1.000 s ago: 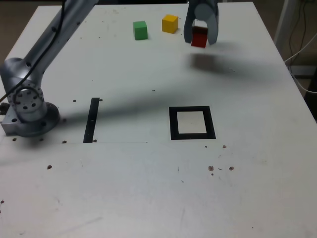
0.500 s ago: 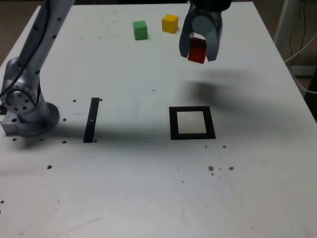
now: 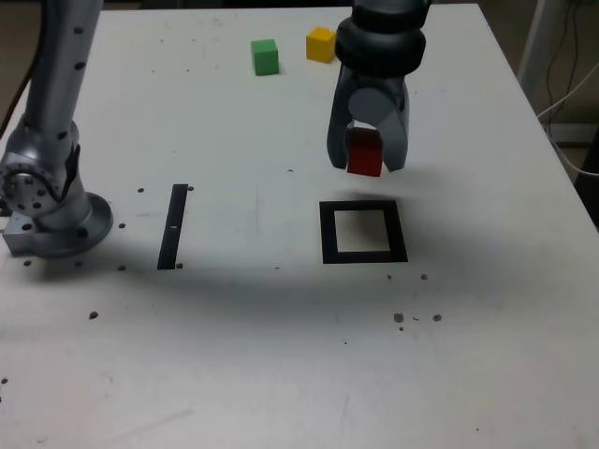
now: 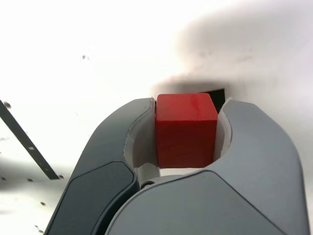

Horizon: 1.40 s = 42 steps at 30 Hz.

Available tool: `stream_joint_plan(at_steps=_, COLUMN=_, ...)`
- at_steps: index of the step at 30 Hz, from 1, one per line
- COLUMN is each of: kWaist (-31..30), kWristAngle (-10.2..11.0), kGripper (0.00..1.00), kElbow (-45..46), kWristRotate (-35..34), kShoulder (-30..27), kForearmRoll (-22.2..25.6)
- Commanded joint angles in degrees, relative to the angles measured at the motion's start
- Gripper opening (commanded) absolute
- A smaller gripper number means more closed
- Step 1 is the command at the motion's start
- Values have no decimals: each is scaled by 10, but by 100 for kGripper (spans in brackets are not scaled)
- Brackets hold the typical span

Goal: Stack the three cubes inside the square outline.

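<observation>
Above the white surface [image 3: 487, 337], the grey two-fingered gripper [image 3: 366, 161] points downward with its jaws clamped on the small red solid-colour cube [image 3: 364, 152], which hangs clear of the surface. In the exterior view the held cube sits just beyond the far edge of the thick black square outline with a white centre [image 3: 363, 232], not over its middle, and the outline holds nothing. The wrist view shows the red cube [image 4: 186, 129] pinched squarely between the two curved grey fingers [image 4: 254, 147], with a dark corner of the outline [image 4: 215, 94] peeking past the cube's far side. At the far end of the surface, the small green cube [image 3: 265, 56] and the small yellow cube [image 3: 321, 44] rest near each other but apart, well away from the outline. Toward the exterior view's left, a narrow straight black strip [image 3: 173, 225] lies flat, just beside the arm's round grey base [image 3: 51, 210].
</observation>
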Motion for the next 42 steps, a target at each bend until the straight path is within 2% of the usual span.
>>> stream_joint_plan(at_steps=1, kWaist=-2, kWristAngle=-3, kGripper=28, kElbow=7, kWristRotate=-12, kShoulder=-4, kForearmRoll=-3)
stream_joint_plan(at_steps=5, kWaist=-13, kWristAngle=-4, kGripper=28, kElbow=14, kWristRotate=-33, kShoulder=-3, kForearmRoll=-9)
stream_joint_plan(at_steps=12, kWaist=-31, kWristAngle=-14, kGripper=28, kElbow=49, kWristRotate=-62, kShoulder=-1, kForearmRoll=-51)
stream_joint_plan(at_steps=20, kWaist=-50, kWristAngle=-21, kGripper=28, kElbow=110, kWristRotate=-98, kShoulder=-36, kForearmRoll=-105)
stream_joint_plan(at_steps=29, kWaist=-57, kWristAngle=-38, kGripper=28, kElbow=132, kWristRotate=-115, kShoulder=-40, kForearmRoll=-125)
stream_joint_plan(at_steps=37, kWaist=-62, kWristAngle=-38, kGripper=28, kElbow=132, kWristRotate=-123, kShoulder=-26, kForearmRoll=-134)
stream_joint_plan(at_steps=42, kWaist=-62, kWristAngle=-39, kGripper=32, kElbow=137, kWristRotate=-123, kShoulder=-23, kForearmRoll=-142)
